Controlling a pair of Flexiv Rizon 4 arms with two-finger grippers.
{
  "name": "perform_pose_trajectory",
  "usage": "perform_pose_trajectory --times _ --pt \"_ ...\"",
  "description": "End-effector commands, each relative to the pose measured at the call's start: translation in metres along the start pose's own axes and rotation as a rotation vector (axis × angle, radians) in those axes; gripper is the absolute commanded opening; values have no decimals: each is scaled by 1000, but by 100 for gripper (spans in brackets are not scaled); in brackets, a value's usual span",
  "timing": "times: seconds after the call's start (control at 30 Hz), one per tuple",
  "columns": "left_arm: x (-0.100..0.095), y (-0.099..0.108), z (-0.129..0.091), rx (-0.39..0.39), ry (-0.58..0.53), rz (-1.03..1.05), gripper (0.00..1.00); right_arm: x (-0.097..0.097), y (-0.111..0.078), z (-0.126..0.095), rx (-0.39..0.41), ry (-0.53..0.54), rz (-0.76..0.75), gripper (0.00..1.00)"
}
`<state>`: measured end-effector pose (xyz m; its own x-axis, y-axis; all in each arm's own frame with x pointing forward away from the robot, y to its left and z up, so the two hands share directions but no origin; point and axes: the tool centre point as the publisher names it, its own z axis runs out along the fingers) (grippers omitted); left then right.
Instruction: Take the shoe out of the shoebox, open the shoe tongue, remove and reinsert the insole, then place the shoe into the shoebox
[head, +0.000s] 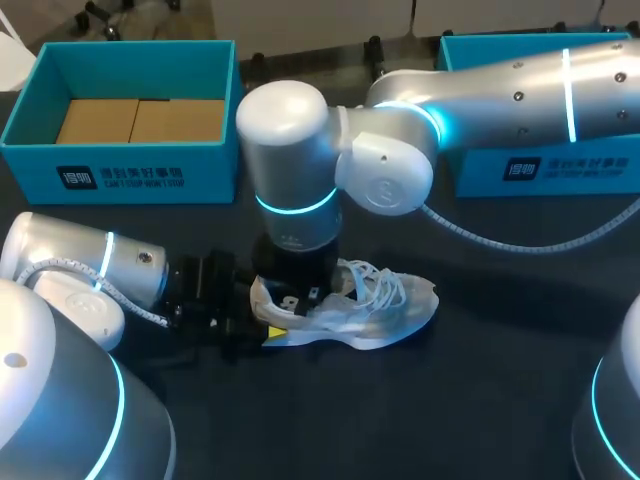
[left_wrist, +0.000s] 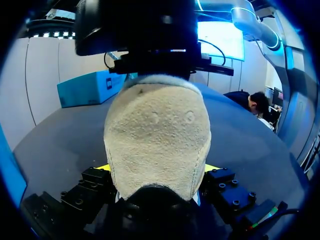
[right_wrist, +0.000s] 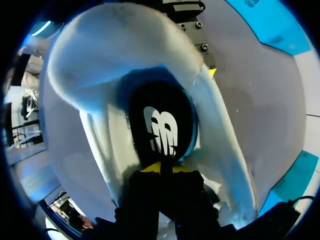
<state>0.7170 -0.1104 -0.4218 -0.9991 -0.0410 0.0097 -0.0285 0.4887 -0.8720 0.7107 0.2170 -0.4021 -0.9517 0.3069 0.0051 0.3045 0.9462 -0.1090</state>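
Our left gripper (left_wrist: 157, 169) clamps the heel of the white mesh sneaker (head: 375, 305), steadying it on the dark table (head: 480, 400). Our right gripper (right_wrist: 160, 167), tips together, meets the black insole (right_wrist: 160, 112), presumably to lift it. Farther back, the open teal shoebox (head: 200, 172) waits.

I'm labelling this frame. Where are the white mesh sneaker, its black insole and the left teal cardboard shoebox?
white mesh sneaker (head: 398, 305): head view, laced forefoot.
black insole (right_wrist: 161, 127): right wrist view, white logo.
left teal cardboard shoebox (head: 205, 170): head view, front wall.
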Motion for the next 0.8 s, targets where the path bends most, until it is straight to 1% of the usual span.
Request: perform_pose_trajectory --times 0.03,0.3,0.47,0.63,0.8 --pt "-3 2 2 -3 -2 -1 0 4 -16 -13 -8 -27 4 0" --pt "-3 2 2 -3 -2 -1 0 -3 -20 -28 -7 -55 -8 0" --pt "-3 2 2 -3 -2 -1 0 -8 -22 -36 -29 -77 -10 0" --pt "-3 2 2 -3 -2 -1 0 -12 -28 -42 -41 -90 -1 0" --pt "-3 2 2 -3 -2 -1 0 -16 -32 -50 -83 -109 10 0"
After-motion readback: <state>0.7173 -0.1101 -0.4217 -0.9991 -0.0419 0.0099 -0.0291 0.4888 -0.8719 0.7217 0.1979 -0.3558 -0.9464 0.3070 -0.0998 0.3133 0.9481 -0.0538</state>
